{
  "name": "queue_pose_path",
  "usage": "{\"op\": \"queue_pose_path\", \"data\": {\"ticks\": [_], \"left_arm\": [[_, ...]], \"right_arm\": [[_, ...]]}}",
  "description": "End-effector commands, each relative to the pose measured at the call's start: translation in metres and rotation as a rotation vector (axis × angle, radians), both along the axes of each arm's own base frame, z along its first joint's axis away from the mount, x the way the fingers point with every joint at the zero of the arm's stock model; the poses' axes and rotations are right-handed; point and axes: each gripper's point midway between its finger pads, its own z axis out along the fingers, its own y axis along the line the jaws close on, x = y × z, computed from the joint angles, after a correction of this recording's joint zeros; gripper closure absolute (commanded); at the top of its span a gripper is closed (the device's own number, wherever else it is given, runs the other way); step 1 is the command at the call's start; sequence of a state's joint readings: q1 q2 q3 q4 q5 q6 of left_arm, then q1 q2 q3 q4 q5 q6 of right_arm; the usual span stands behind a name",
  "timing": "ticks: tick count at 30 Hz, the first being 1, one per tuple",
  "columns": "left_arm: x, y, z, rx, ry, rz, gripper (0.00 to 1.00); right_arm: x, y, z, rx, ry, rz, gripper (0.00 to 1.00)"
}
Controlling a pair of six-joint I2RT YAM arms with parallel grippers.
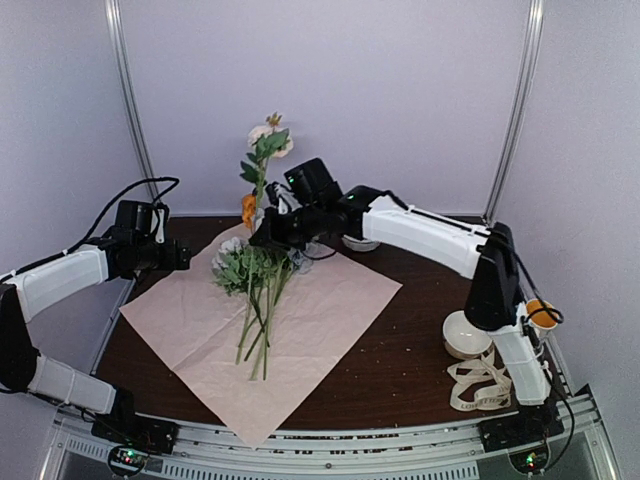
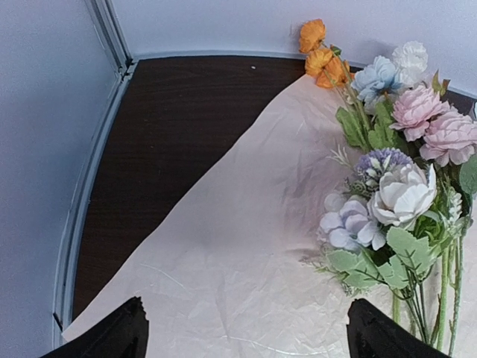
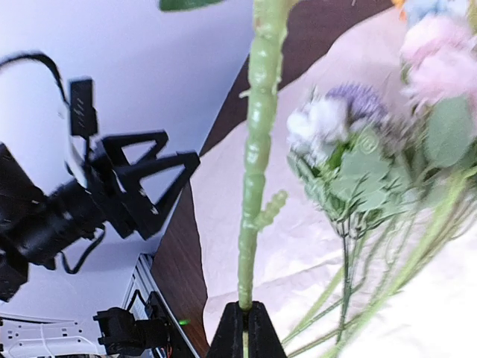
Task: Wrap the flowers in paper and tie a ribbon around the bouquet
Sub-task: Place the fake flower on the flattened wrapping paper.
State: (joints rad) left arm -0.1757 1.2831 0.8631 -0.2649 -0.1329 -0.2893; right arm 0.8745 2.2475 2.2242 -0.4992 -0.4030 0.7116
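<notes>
The pink paper (image 1: 300, 330) lies spread flat on the dark table (image 1: 400, 370). Most of the flowers (image 1: 255, 290) lie on it, blooms toward the back and stems toward me. My right gripper (image 1: 262, 233) is shut on the green stem (image 3: 257, 149) of one flower (image 1: 266, 150), which stands upright above the bunch. In the right wrist view the gripper (image 3: 246, 328) pinches the stem's lower end. My left gripper (image 1: 186, 256) hovers open over the paper's left corner, with only paper (image 2: 223, 253) between its fingertips (image 2: 123, 335). The bunch (image 2: 387, 201) lies to its right. The ribbon (image 1: 482, 385) lies piled by the right arm's base.
One white bowl (image 1: 466, 335) stands near the right arm's base and another (image 1: 360, 243) sits behind the right forearm. An orange object (image 1: 541, 313) rests at the table's right edge. Grey walls with metal posts (image 1: 130, 100) close the back.
</notes>
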Motion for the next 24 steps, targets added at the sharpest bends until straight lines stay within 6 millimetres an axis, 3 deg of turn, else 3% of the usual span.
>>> {"op": "queue_pose_path", "data": {"ticks": [1, 5, 8, 10, 14, 20, 24], "left_arm": [[-0.001, -0.009, 0.000, -0.054, 0.000, -0.007, 0.05], [-0.001, -0.014, -0.005, -0.053, 0.015, -0.020, 0.05], [-0.002, -0.016, -0.013, -0.052, 0.036, -0.025, 0.05], [-0.003, -0.018, -0.020, -0.051, 0.053, -0.026, 0.05], [-0.002, -0.023, -0.032, -0.053, 0.081, -0.035, 0.06], [-0.002, -0.024, -0.042, -0.024, 0.106, -0.043, 0.06], [-0.001, -0.022, -0.040, -0.003, 0.105, -0.039, 0.06]], "right_arm": [[-0.037, 0.058, -0.034, 0.067, 0.154, 0.123, 1.00], [-0.048, 0.077, -0.089, 0.059, 0.305, 0.134, 0.99], [-0.046, 0.078, -0.104, 0.068, 0.376, 0.136, 0.80], [-0.047, 0.078, -0.094, 0.077, 0.349, 0.154, 0.66], [-0.044, 0.059, -0.058, 0.034, 0.204, 0.181, 0.57], [-0.016, -0.011, -0.009, -0.112, -0.054, 0.127, 0.51], [0.006, -0.054, 0.003, -0.212, -0.134, 0.065, 0.48]]}}
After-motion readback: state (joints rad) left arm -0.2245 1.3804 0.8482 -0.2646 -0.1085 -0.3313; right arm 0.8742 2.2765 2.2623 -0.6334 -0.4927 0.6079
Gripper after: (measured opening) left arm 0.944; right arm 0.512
